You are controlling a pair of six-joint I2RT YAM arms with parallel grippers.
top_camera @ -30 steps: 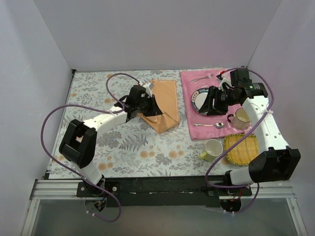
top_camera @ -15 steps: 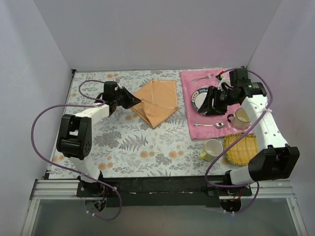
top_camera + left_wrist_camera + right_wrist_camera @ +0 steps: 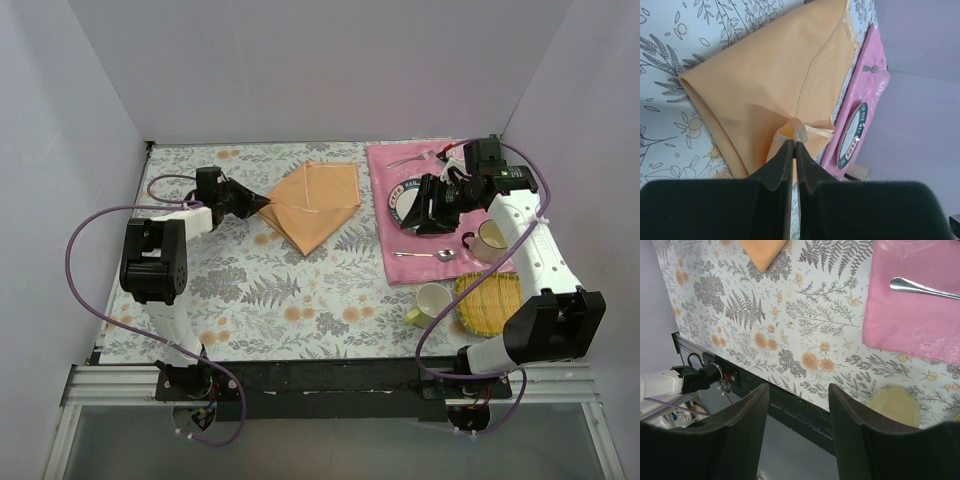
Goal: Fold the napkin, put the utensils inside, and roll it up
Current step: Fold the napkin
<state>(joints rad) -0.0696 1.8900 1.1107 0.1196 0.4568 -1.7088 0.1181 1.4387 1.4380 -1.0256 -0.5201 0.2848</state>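
Note:
The peach-orange napkin (image 3: 315,203) lies partly folded on the floral table, left of the pink placemat. My left gripper (image 3: 262,206) is shut on the napkin's left corner; in the left wrist view its closed tips (image 3: 794,143) pinch a hemmed corner of the napkin (image 3: 765,85). The fork (image 3: 409,158) lies at the placemat's far edge. The spoon (image 3: 426,254) lies near the placemat's front edge, also seen in the right wrist view (image 3: 922,287). My right gripper (image 3: 432,214) hovers over the plate (image 3: 399,202), open and empty (image 3: 799,390).
The pink placemat (image 3: 400,270) carries the plate and a beige mug (image 3: 488,240). A yellow-green mug (image 3: 432,304) and a yellow woven mat (image 3: 492,302) sit in front of it. White walls enclose the table on three sides.
My left gripper has swung left, pulling the napkin's corner with it, so the cloth is spread wider. The right arm has barely moved.

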